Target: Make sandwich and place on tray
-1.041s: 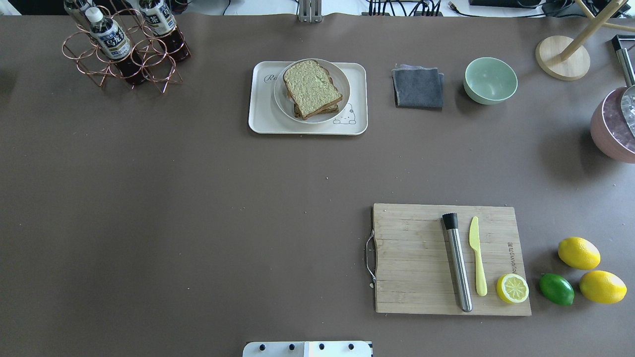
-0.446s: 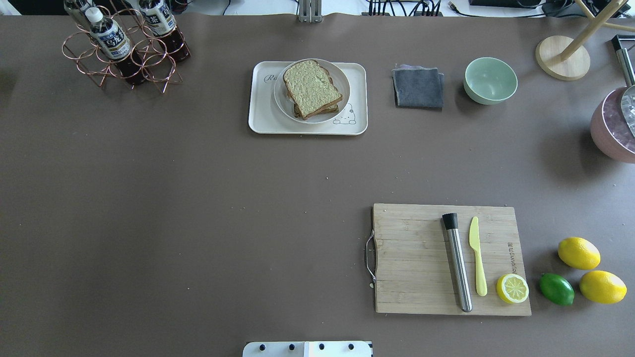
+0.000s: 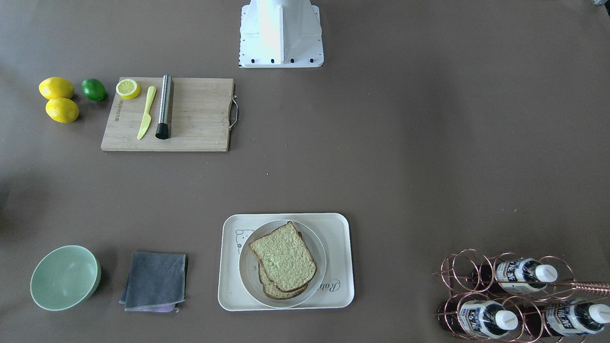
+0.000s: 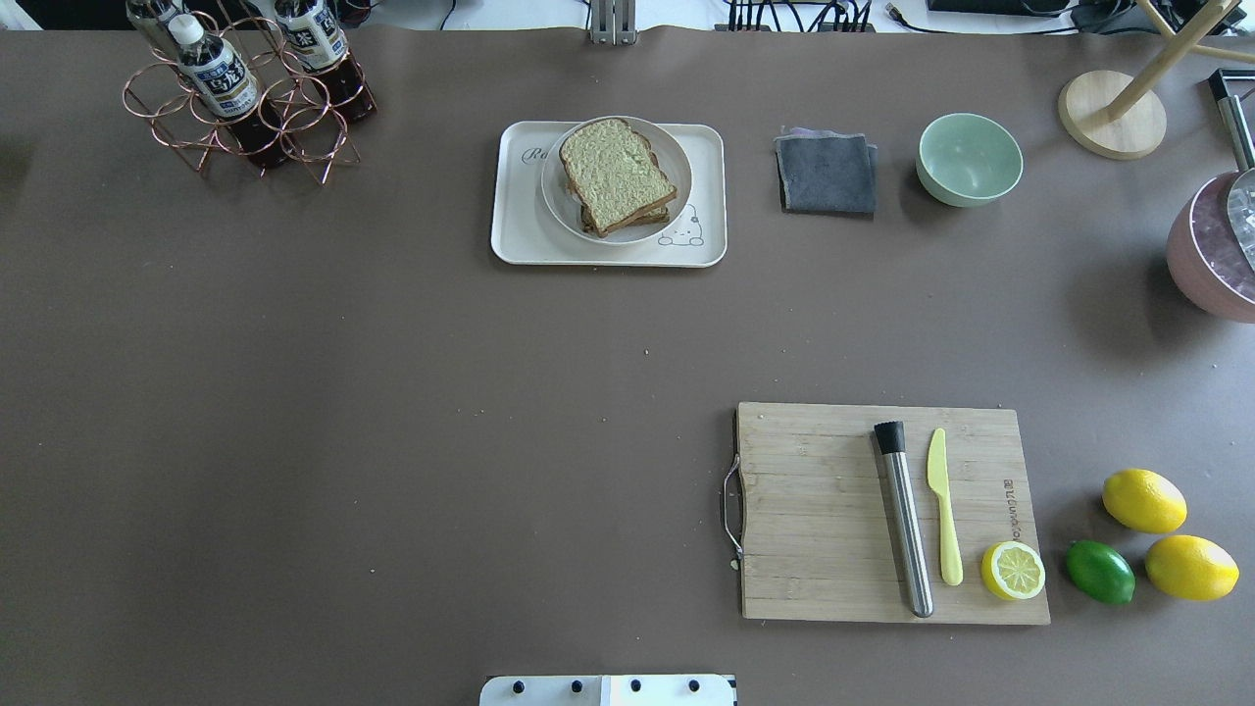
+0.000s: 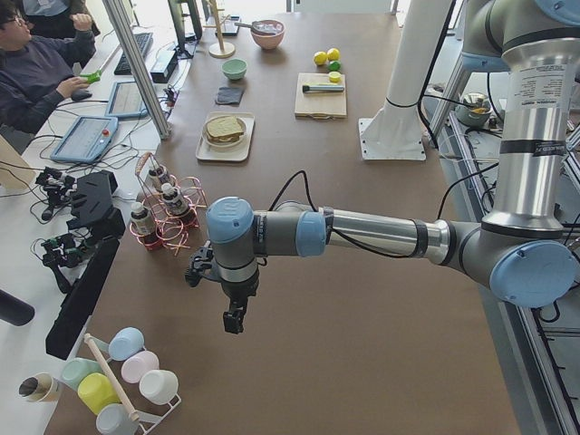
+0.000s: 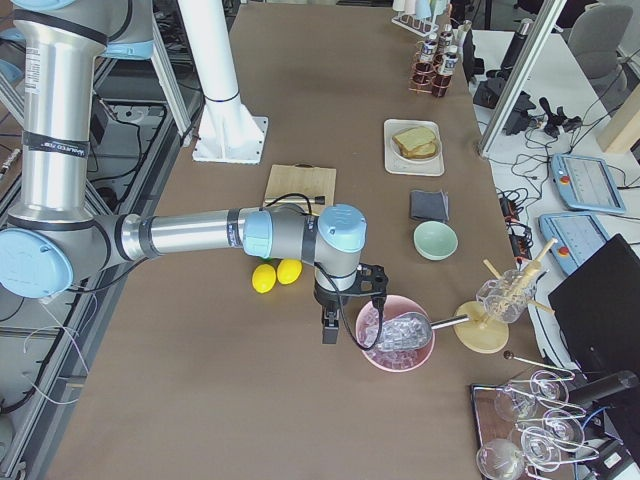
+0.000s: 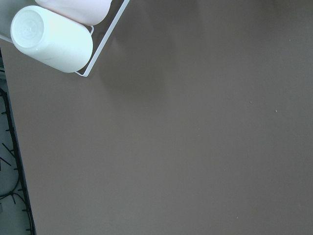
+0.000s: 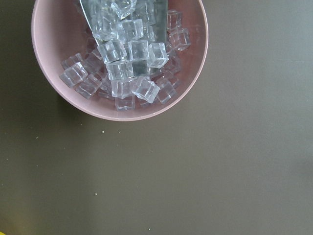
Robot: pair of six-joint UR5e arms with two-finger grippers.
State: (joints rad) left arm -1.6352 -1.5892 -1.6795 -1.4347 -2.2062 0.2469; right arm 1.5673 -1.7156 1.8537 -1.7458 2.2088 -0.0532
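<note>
The sandwich is two tan bread slices with dark crusts, stacked a little askew on a round white plate. The plate sits on the cream tray at the table's far middle. The egg is hidden. Sandwich and tray also show in the front view. My left gripper hangs over bare table at the left end, far from the tray. My right gripper hangs beside the pink ice bowl. I cannot tell whether either is open or shut.
A wooden cutting board holds a steel muddler, a yellow knife and a lemon half. Two lemons and a lime lie right of it. A grey cloth, green bowl and bottle rack stand at the back.
</note>
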